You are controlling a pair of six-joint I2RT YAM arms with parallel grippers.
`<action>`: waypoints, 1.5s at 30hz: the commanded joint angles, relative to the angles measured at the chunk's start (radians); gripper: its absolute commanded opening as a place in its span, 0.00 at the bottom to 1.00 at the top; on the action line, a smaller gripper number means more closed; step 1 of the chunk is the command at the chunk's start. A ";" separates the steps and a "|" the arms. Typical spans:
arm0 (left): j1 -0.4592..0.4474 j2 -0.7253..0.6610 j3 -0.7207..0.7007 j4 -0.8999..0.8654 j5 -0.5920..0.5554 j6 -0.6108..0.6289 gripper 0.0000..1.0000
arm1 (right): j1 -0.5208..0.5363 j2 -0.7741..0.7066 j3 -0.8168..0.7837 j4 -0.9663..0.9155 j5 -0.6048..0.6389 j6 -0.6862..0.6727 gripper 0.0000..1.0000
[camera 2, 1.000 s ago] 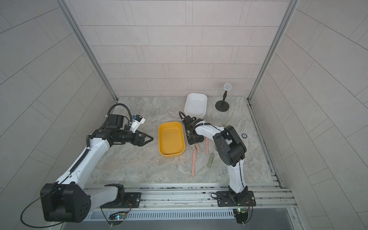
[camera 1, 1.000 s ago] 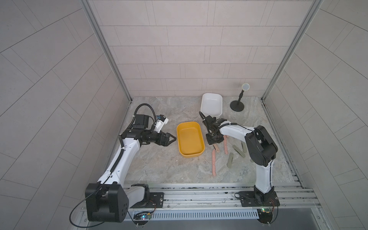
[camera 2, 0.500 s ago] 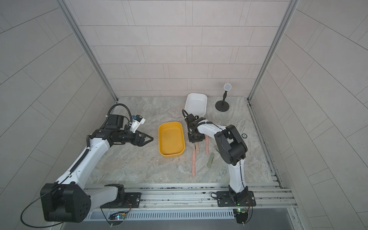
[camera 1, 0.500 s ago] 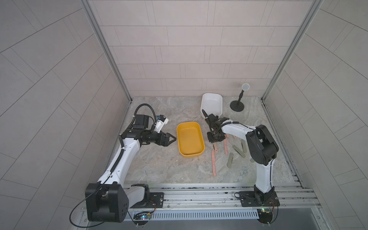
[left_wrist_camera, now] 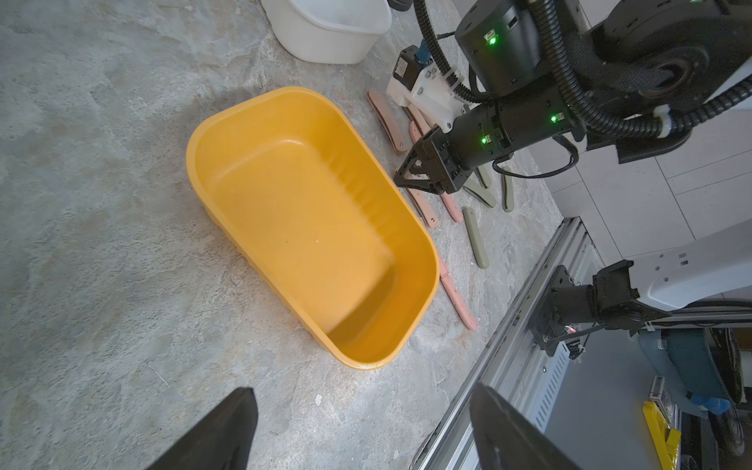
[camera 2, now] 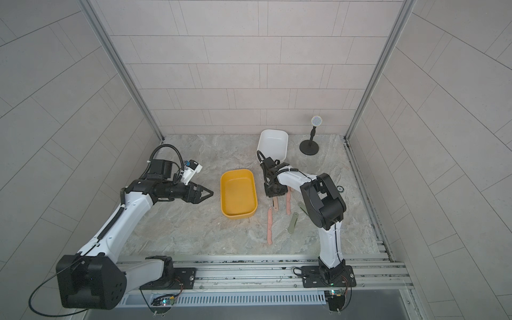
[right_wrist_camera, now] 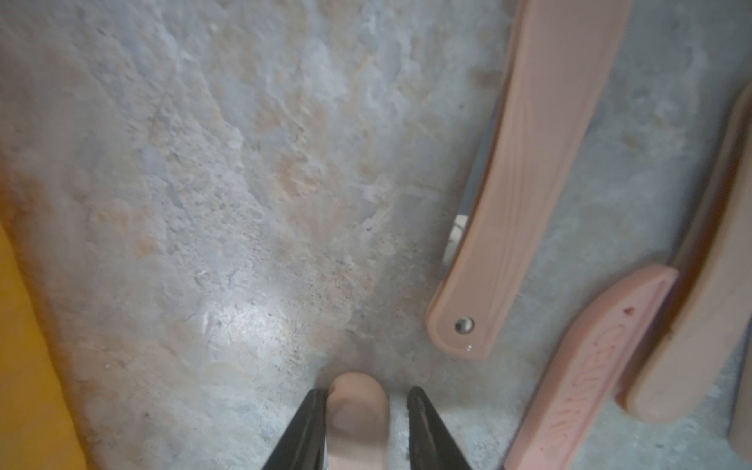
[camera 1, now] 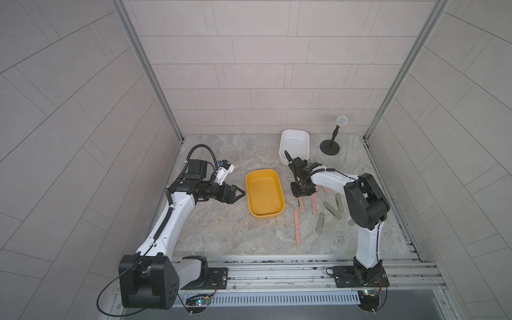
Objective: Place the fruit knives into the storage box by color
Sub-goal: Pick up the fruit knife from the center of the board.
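The salmon-pink flat plastic fruit knives (camera 1: pixel 314 203) and the grey-green flat plastic fruit knives (camera 1: pixel 320 223) all lie on the marbled grey tabletop (camera 1: pixel 221 155). They form a loose cluster just beside the yellow oval plastic tub (camera 1: pixel 263 194), on the right arm's side. None is in a box yet, so I judge the sorting is at its first pick and nearly everything is left to do.

The right gripper (camera 1: pixel 301 194) stands low over the cluster. In the right wrist view its jaws are narrowly apart around the rounded end of one pink knife (right_wrist_camera: pixel 358 411). One finger touches it and the other shows a small gap, so the knife is not clamped.

The yellow tub is empty, and the white rounded plastic tub (camera 1: pixel 295 144), farther back, looks empty too. The left gripper (left_wrist_camera: pixel 362 392) hovers at the yellow tub's other side, jaws wide apart, holding nothing.

Count: two tubs. There are at least five pink knives, one (camera 1: pixel 297 230) clearly longer than the others. There are four grey-green knives, as far as I can tell, because the right arm covers part of the cluster.
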 commanded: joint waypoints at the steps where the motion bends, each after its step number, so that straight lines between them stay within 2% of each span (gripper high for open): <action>1: 0.000 -0.008 -0.011 -0.009 0.002 0.021 0.88 | -0.002 -0.013 -0.054 0.008 0.012 0.002 0.38; 14: 0.000 -0.006 -0.009 -0.006 -0.004 0.018 0.88 | -0.002 -0.023 -0.115 0.064 -0.023 0.014 0.36; 22: -0.001 -0.004 -0.008 -0.005 -0.008 0.018 0.88 | -0.002 -0.043 -0.130 0.059 -0.022 0.017 0.26; 45: -0.001 -0.006 -0.008 -0.009 -0.013 0.017 0.88 | -0.001 -0.088 0.012 -0.066 0.012 -0.022 0.25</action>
